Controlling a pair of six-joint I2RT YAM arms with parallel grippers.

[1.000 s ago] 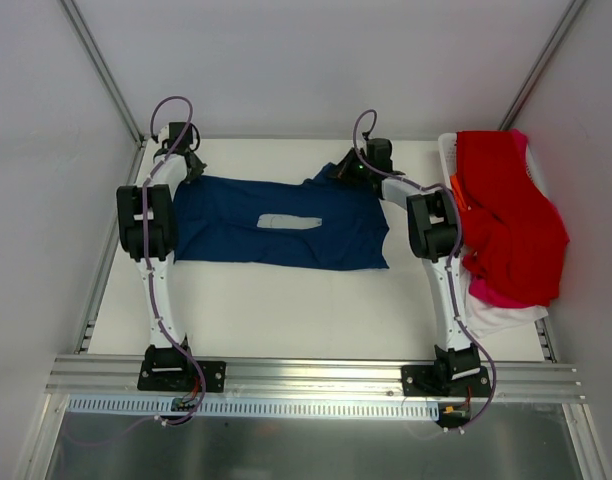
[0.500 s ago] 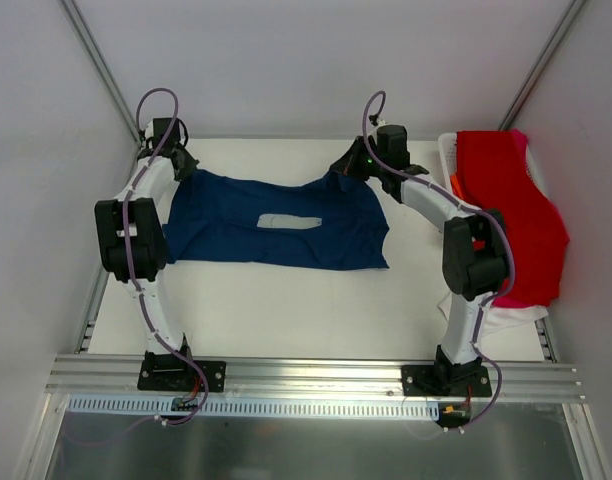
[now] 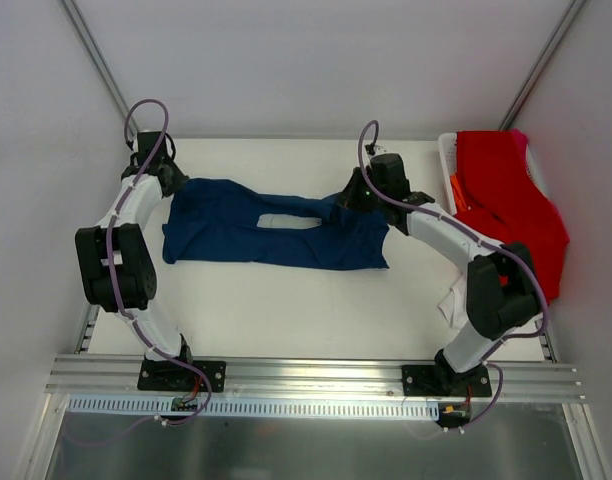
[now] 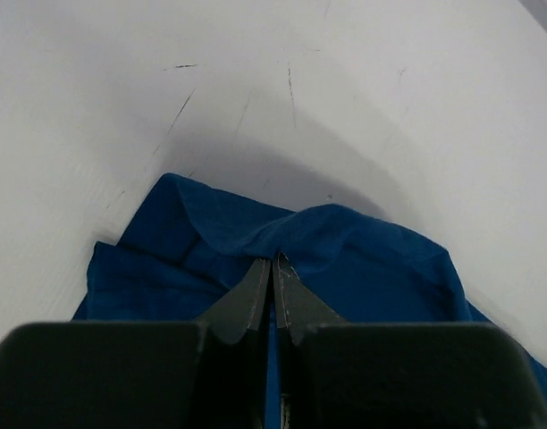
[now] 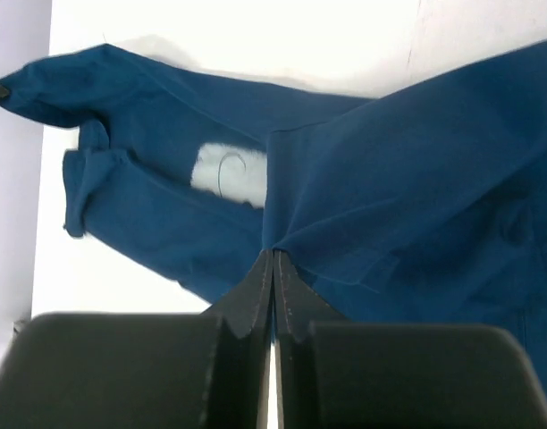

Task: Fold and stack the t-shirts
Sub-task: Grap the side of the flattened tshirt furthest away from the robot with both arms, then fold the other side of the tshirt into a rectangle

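Wrist views: navy t-shirt [image 5: 416, 179] within left gripper's [image 4: 273, 262], right gripper's [image 5: 273, 256] jaws

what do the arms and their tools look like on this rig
Both the left arm and right arm have white links, bulky black joint housings and black bases. A purple cable loops along each. The left tool and right tool have dark grey bodies with slim, pointed fingers.
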